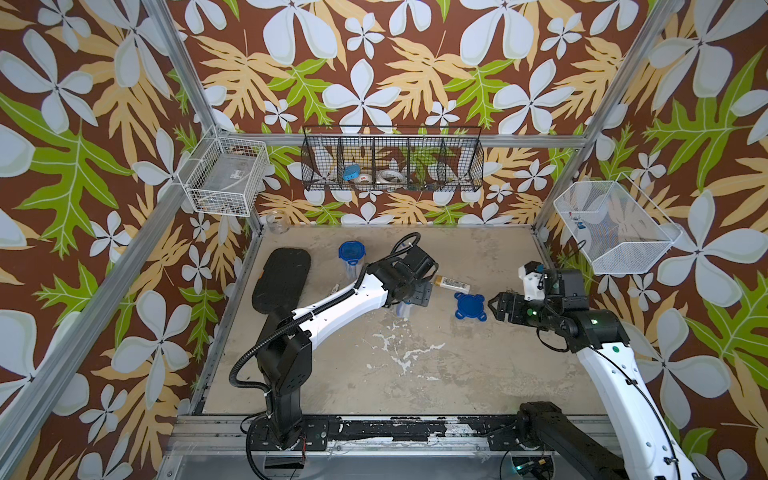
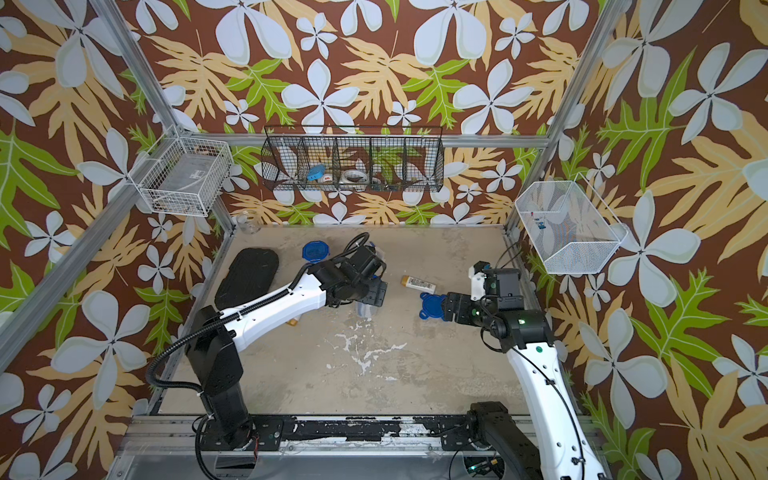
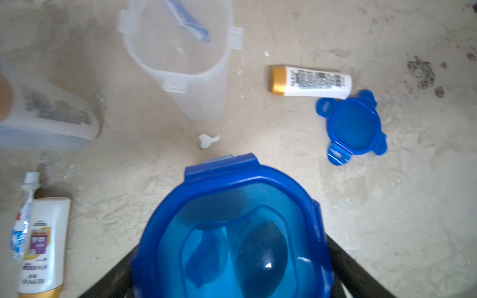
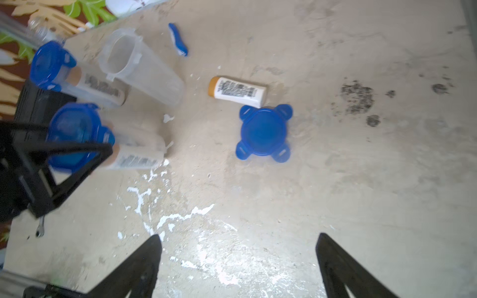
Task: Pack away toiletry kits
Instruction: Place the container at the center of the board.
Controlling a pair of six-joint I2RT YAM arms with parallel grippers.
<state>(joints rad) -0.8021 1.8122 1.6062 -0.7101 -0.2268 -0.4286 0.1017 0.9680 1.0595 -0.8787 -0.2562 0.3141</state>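
Big grey bench [image 1: 415,374], scuffed & splashed w/ white, carries the lot. Left arm [image 1: 345,299] reaches from near left to mid-bench. Right arm [image 1: 615,374] reaches in from near right. Black oblong case [image 1: 282,280] lies far left. A black wire basket [image 1: 392,166] hangs on the far wall, w/ white wire baskets on the left [image 1: 224,174] & right [image 1: 615,228] walls.

Kits: left claw [image 1: 409,303], fingers spread wide, grips a lidded cup [image 3: 232,224] by its sides just under the blue lid, approx mid-bench, a bottle inside. A 2nd lidded cup [image 1: 351,253] stands further back, just right of the case, also w/ a bottle in it. An open cup [image 4: 139,67], no lid, stands far of the held one, mostly hidden by the arm in both top views.

Right claw [image 4: 239,235] hangs wide open, empty, just right of a loose blue lid [image 1: 469,306] lying flat on the bench. A white gold-capped bottle [image 1: 451,283] lies just beyond that lid. Another bottle [image 3: 44,245] & a toothpaste tube [image 3: 23,219] lie side by side by the left arm. A blue toothbrush [image 4: 178,40] lies on the bench nr the open cup.
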